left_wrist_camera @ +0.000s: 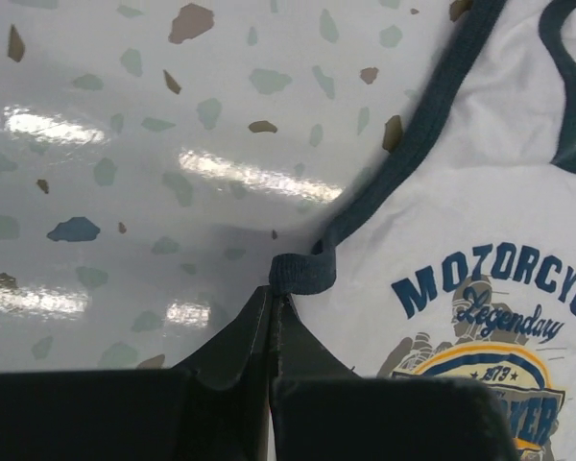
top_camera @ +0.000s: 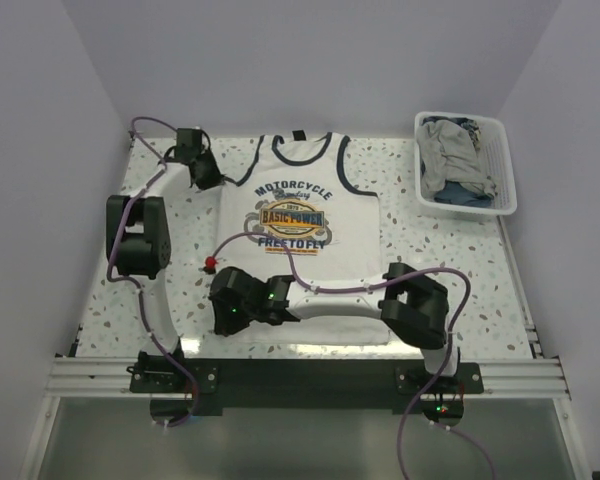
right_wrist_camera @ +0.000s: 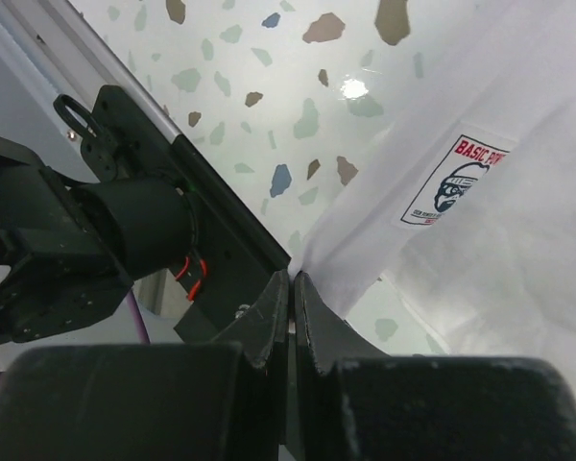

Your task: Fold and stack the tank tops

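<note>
Left hand point(left_wrist_camera: 274, 296) on navy strap point(left_wrist_camera: 303, 274) of flat white tank top point(top_camera: 300, 175)

The tank top point(top_camera: 300, 215) is soft, matt white cloth with ribbed navy trim. The table point(top_camera: 450, 260) is smooth, glossy and speckled. The basket point(top_camera: 508, 190) is white plastic, the rail point(top_camera: 85, 378) pale metal.

Flat on table point(top_camera: 430, 245), print up, neck toward far edge: white tank top point(top_camera: 305, 225), navy trim at neck and armholes, blue-yellow chest print. Crumpled inside basket point(top_camera: 504, 170) at far right: grey tank top point(top_camera: 448, 158).
</note>
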### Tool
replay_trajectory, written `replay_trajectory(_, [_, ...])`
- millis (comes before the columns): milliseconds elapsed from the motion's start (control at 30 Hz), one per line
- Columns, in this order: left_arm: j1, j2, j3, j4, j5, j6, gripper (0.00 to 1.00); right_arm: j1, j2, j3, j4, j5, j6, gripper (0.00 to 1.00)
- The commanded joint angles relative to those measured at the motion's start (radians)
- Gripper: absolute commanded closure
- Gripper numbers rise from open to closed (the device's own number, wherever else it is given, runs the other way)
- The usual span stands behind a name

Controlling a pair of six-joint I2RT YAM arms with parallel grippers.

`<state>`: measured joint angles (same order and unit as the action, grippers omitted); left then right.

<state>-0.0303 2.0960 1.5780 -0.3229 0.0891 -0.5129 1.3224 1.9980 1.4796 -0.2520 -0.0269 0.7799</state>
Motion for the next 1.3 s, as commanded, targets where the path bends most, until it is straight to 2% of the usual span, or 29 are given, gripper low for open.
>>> replay_trajectory(0, [-0.055, -0.039, 0.079, 0.048, -0.014, -0.001, 1.00, -0.015, -0.119, -0.101, 0.036, -0.019, 0.053, 1.00])
replay_trajectory(300, [-0.181, -0.004, 0.096, 0.081, -0.054, -0.050, 1.00, -0.052, -0.314, -0.410, 0.132, 0.062, 0.120, 1.00])
replay_trajectory(600, [-0.279, 0.042, 0.108, 0.108, -0.084, -0.085, 1.00, -0.071, -0.441, -0.608, 0.175, 0.123, 0.177, 1.00])
replay_trajectory(1267, [-0.335, 0.090, 0.140, 0.116, -0.069, -0.087, 1.00, -0.084, -0.455, -0.752, 0.247, 0.116, 0.234, 1.00])
